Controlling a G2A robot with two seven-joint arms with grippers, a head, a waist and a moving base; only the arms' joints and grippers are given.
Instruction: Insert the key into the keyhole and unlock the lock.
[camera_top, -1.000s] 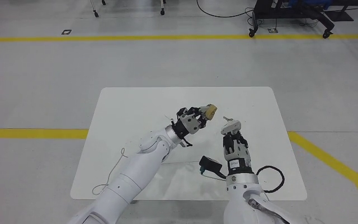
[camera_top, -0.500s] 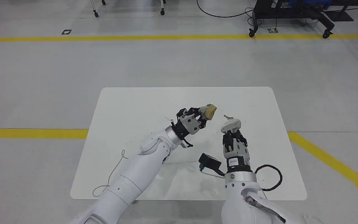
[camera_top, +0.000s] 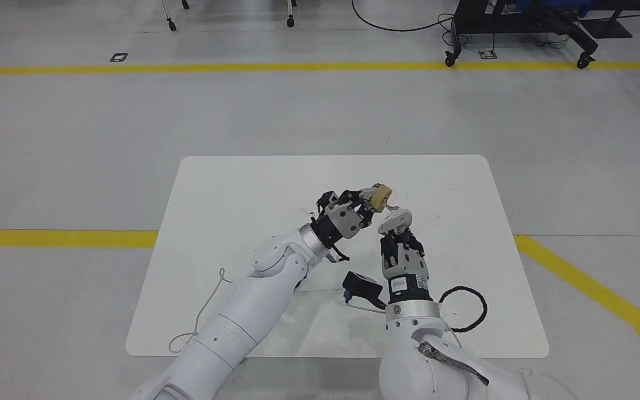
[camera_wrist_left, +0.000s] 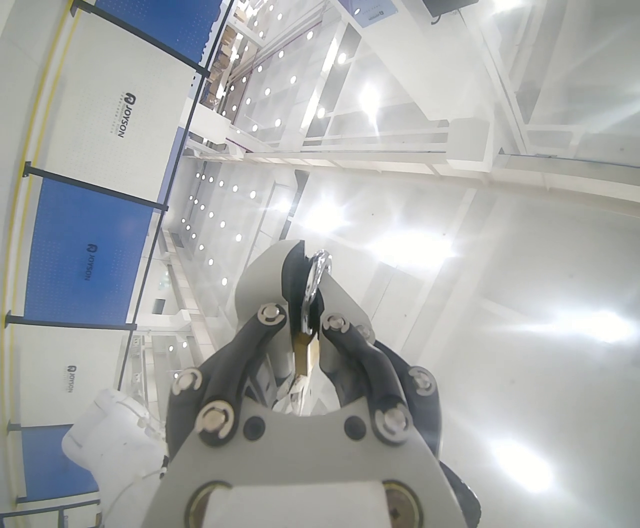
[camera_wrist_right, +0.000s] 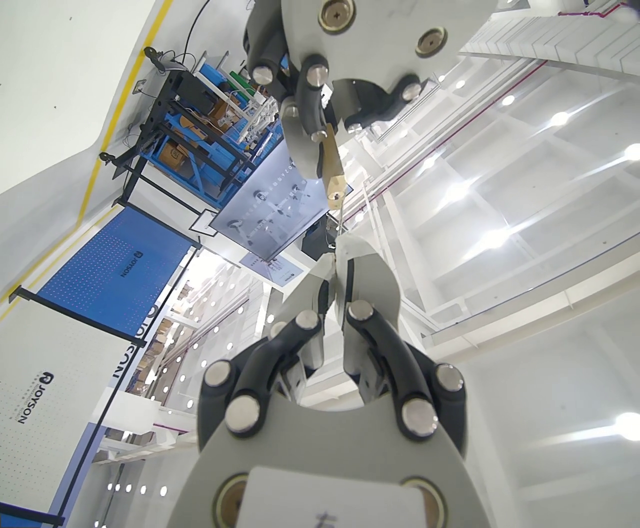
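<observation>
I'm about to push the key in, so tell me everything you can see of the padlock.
The padlock is small, with a brass-looking body and a silvery metal shackle. The left gripper clamps it above the table, its bottom end turned toward the right gripper. The key held there reaches that end; whether it has entered, I cannot tell.

Left gripper (camera_top: 362, 207) over the middle of the table (camera_top: 460, 180), lock (camera_top: 376, 197) between its fingers, above the tabletop. Right gripper (camera_top: 393, 222) just beside it, to the right and nearer the robot, key (camera_wrist_right: 339, 222) in its fingers. Key tip meets the lock's end; inserted or not, can't tell.
</observation>
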